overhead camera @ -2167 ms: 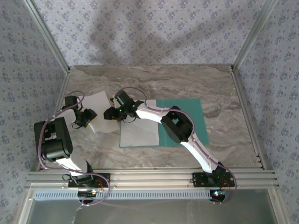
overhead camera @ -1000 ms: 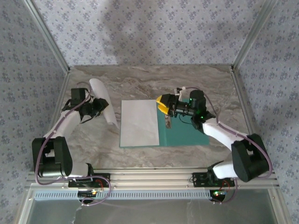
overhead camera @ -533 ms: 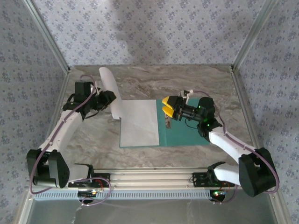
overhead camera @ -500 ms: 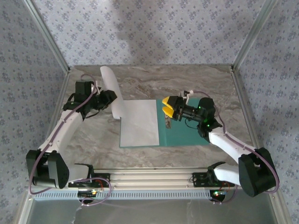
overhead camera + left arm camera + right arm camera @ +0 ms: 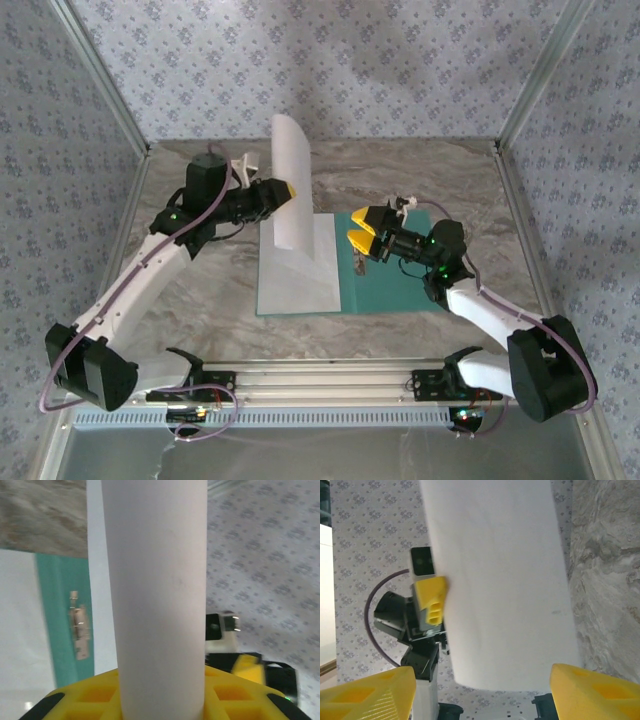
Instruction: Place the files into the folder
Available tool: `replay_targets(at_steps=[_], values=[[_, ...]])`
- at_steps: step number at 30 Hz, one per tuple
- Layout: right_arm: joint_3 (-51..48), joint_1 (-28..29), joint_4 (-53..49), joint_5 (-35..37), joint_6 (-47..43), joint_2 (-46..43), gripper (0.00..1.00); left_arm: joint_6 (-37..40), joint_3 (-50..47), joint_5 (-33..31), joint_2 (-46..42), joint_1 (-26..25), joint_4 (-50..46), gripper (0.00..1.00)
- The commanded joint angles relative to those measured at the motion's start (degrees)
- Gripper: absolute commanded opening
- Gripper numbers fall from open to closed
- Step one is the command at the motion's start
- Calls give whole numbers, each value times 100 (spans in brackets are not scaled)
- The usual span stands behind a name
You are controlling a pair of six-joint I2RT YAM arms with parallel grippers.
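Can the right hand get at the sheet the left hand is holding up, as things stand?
Probably yes. The right hand is open and faces the lifted sheet over the folder, with nothing between them. The left hand grips it from the other side, leaving the facing side free.

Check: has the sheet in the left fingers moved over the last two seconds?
Yes. The held sheet has been carried rightward, from the table left of the folder to above the flat sheet lying in it.
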Motion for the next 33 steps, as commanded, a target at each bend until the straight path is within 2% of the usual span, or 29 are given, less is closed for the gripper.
replay_targets(at_steps=[1,8,16,22,28,33], values=[[-54,-25,374,-146,124,-90,75,-203,306,181,-73,-288,342,32],[16,-27,523,-279,67,-29,78,-526,230,287,-147,-923,743,33],[159,-27,954,-399,104,-13,78,-700,-220,436,-211,-993,900,33],[177,-28,1538,-358,413,-20,67,-677,-593,589,-306,-778,816,33],[175,-22,1229,-384,281,-46,58,-766,-874,807,-339,-637,1029,33],[147,-22,1154,-402,236,-46,55,-547,-778,917,-301,-593,784,34]])
